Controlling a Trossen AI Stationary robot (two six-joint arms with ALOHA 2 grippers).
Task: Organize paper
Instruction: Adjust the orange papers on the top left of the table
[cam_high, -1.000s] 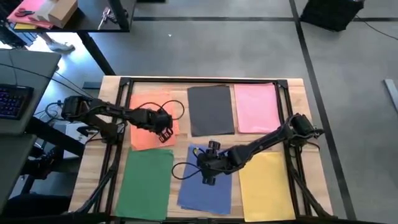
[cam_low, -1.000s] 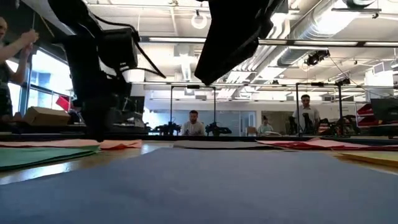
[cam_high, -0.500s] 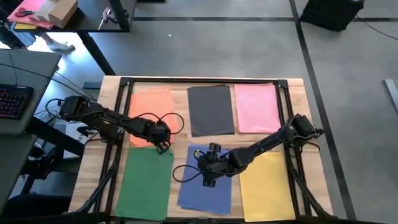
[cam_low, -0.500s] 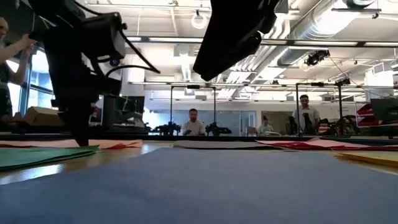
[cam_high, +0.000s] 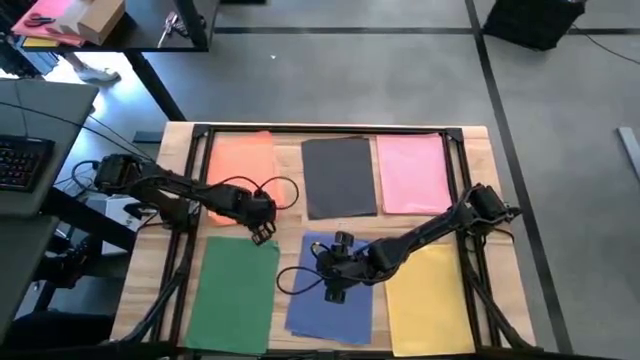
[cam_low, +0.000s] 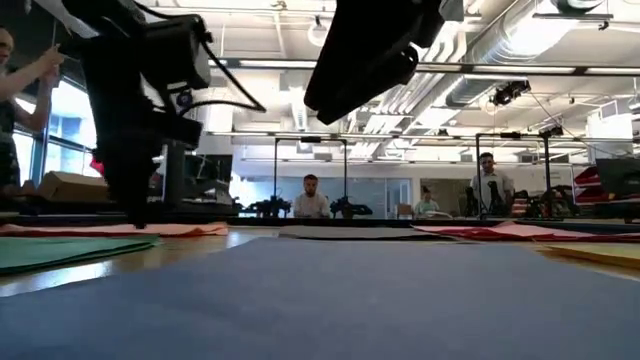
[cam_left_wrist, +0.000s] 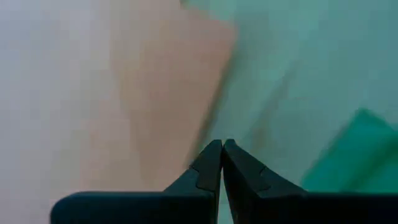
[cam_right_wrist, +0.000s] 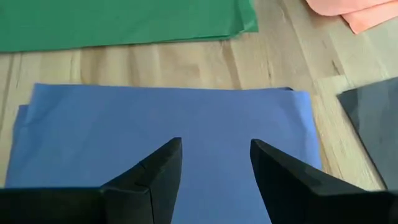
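A: Left gripper (cam_high: 262, 234) — we see its fingers (cam_left_wrist: 211, 165) pinched together with nothing between them, tips low over the near corner of the orange sheet (cam_high: 240, 178), just where it meets the far edge of the green sheet (cam_high: 236, 292).

B: And the right gripper (cam_high: 336, 290)?

A: Spread apart, empty, hovering over the blue sheet (cam_high: 330, 298) — the wrist view shows blue paper (cam_right_wrist: 168, 130) running right under the gap between the fingers.

B: So which way does the paper lie from each?

A: Blue lies straight below the right one, long axis running from the near table edge to the far; we judge the right arm nearer to it. Orange stretches away from the left one toward the far edge, same orientation.

B: Layout?

A: Six piles in two rows on the wooden table (cam_high: 480, 150): orange, dark grey sheet (cam_high: 338, 176), pink sheet (cam_high: 412, 172) far; green, blue, yellow sheet (cam_high: 428, 300) near. All flat, thin; blue looks like a slightly fanned stack.
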